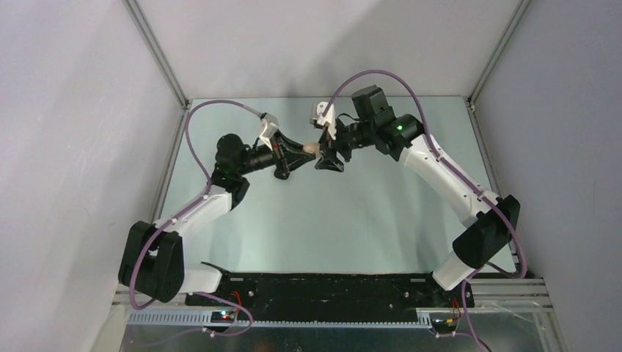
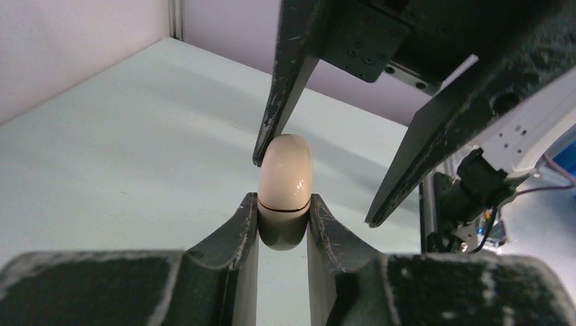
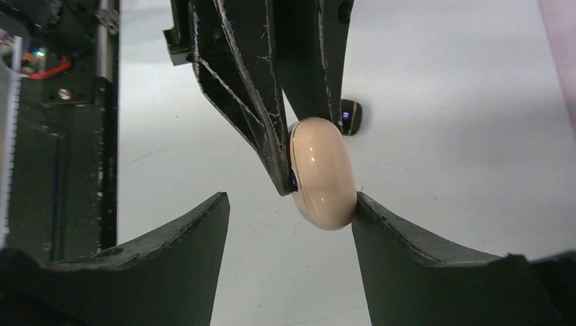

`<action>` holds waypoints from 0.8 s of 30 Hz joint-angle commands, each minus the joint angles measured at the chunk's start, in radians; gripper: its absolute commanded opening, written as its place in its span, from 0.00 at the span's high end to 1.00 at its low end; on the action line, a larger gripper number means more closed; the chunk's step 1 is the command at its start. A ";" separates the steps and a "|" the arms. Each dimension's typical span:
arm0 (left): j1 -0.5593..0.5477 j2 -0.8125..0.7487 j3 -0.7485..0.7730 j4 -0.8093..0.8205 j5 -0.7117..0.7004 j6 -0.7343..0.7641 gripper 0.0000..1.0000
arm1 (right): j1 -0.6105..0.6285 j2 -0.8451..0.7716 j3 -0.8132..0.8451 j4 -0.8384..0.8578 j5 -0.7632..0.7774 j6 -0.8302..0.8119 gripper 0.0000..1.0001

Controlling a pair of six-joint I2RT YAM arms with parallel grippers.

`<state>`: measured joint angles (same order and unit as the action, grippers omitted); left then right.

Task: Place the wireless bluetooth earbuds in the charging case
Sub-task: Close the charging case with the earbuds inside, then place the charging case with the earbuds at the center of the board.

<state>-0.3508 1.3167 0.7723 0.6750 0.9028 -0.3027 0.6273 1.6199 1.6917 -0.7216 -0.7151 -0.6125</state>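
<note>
Early days, I'd say; the left tool is clamped on the lower half of a cream-white charging case, held up off the table with its seam closed; the right tool has its jaws apart around the upper half, one finger touching; a small black piece lies below, earbud or case I cannot tell; no earbuds are seated; opening and inserting remain.

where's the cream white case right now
The glossy cream-white pebble-shaped plastic case is at the centre of the left wrist view, clamped at one end in the left gripper, its free end inside the open right gripper.
</note>
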 commanded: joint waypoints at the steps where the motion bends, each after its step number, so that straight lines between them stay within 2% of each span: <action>1: 0.025 0.042 0.030 -0.023 -0.139 -0.148 1.00 | 0.015 -0.069 -0.038 0.073 0.170 0.003 0.31; 5: 0.030 0.134 0.043 -0.106 -0.076 -0.170 1.00 | -0.018 -0.102 -0.100 0.125 0.291 0.049 0.29; 10: 0.033 0.316 0.052 -0.152 -0.075 -0.263 1.00 | -0.117 -0.153 -0.161 0.119 0.257 0.145 0.27; 13: 0.032 0.393 0.118 -0.232 -0.095 -0.286 0.99 | -0.150 -0.205 -0.212 0.077 0.258 0.137 0.17; 15: 0.028 0.456 0.174 -0.327 -0.104 -0.280 0.95 | -0.163 -0.240 -0.255 0.045 0.269 0.113 0.03; 16: 0.024 0.473 0.192 -0.369 -0.109 -0.265 0.93 | -0.167 -0.248 -0.269 0.026 0.275 0.105 0.01; 21: -0.009 0.564 0.310 -0.669 -0.256 -0.203 0.80 | -0.189 -0.279 -0.334 0.014 0.275 0.094 0.01; 24: -0.040 0.597 0.343 -0.721 -0.314 -0.200 0.75 | -0.191 -0.279 -0.340 0.033 0.268 0.091 0.01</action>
<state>-0.3481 1.8786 1.0580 0.1249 0.6930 -0.5346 0.4450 1.3602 1.3643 -0.6983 -0.4492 -0.5110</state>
